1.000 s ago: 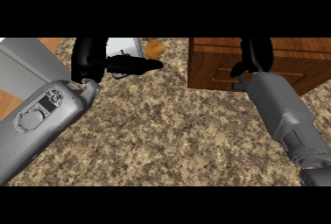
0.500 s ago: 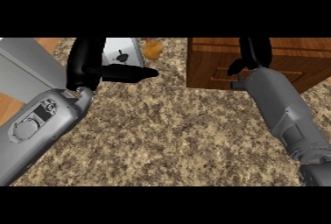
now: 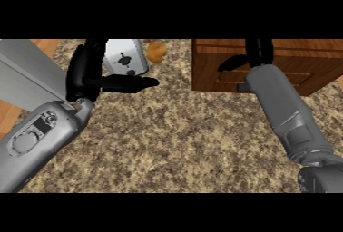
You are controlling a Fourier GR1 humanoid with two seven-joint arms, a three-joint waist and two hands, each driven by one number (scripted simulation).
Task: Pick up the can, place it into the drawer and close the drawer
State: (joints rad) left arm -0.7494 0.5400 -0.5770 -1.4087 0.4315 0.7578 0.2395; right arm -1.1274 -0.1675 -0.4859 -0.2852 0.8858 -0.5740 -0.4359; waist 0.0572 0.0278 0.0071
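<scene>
The wooden drawer unit [image 3: 295, 68] stands at the upper right. Its front panel faces me and its inside is hidden. My right hand [image 3: 258, 53] lies against the unit's top front, with straight fingers running up out of view and the thumb out to the left. It holds nothing. My left hand [image 3: 85, 72] is at the upper left, fingers straight and thumb pointing right, also holding nothing. No can shows plainly in the head view. Just behind the left hand stands a pale grey rounded object [image 3: 126, 59] with black marks.
A small orange object [image 3: 156, 52] sits at the back between the pale object and the drawer unit. A grey slab [image 3: 30, 74] and a strip of wood border the speckled counter [image 3: 181, 140] on the left.
My left hand has drawn back to the left, uncovering the pale grey object it was in front of. The right hand has stayed at the drawer unit.
</scene>
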